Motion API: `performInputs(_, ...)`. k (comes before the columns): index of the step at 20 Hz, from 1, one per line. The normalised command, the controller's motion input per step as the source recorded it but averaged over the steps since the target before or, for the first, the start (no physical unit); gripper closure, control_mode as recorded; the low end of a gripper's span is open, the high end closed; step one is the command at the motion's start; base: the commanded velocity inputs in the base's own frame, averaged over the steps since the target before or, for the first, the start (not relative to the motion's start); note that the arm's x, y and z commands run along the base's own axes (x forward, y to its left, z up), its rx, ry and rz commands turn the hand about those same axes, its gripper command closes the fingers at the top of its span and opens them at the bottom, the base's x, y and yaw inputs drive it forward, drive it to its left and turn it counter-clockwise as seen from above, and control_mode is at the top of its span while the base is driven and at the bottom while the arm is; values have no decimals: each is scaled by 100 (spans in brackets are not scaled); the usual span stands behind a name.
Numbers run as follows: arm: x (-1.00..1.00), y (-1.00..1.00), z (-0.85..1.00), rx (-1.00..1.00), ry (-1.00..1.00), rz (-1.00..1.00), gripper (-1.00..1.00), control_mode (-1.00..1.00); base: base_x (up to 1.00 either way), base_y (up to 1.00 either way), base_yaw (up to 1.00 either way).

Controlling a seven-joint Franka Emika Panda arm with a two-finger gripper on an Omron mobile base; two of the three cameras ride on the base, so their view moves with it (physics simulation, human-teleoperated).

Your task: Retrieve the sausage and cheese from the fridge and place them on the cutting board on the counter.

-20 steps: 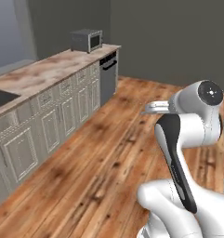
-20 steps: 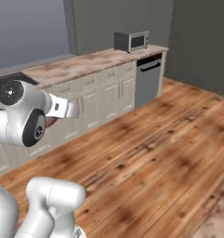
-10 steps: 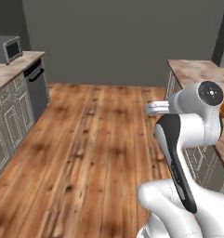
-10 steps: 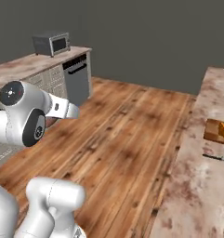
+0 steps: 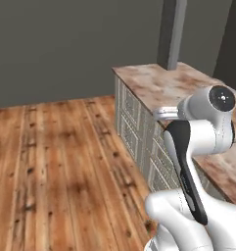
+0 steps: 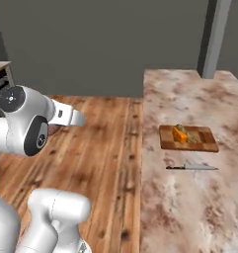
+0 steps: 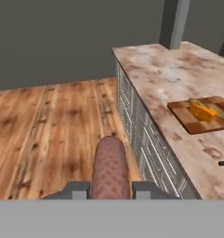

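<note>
The sausage (image 7: 110,167) sits clamped in my hand (image 7: 110,189), pointing ahead, arm tucked high over the base. I'm on the carry leg. Ahead and right on the tabletop (image 7: 171,79) lies the cutting board (image 7: 185,116), cheese (image 7: 201,111) probably already on it; next I must reach over and lower the sausage beside it.

the sausage (image 7: 110,168) runs off below between the pincer's fingertips (image 7: 76,189); the cutting board (image 7: 197,118) is cut by the right edge.
</note>
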Motion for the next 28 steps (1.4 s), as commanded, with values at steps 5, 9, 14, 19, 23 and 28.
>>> performInputs(5, 0, 0, 0, 0, 0, 0, 100, 100, 74, 45, -69)
performInputs(9, 0, 0, 0, 0, 0, 0, 100, 100, 67, 69, -75)
performInputs(14, 0, 0, 0, 0, 0, 0, 100, 100, 42, 66, -78)
performInputs(19, 0, 0, 0, 0, 0, 0, 100, 100, 46, 56, -82)
performInputs(23, 0, 0, 0, 0, 0, 0, 100, 100, 46, 50, -84)
performInputs(28, 0, 0, 0, 0, 0, 0, 100, 100, 3, 53, -81)
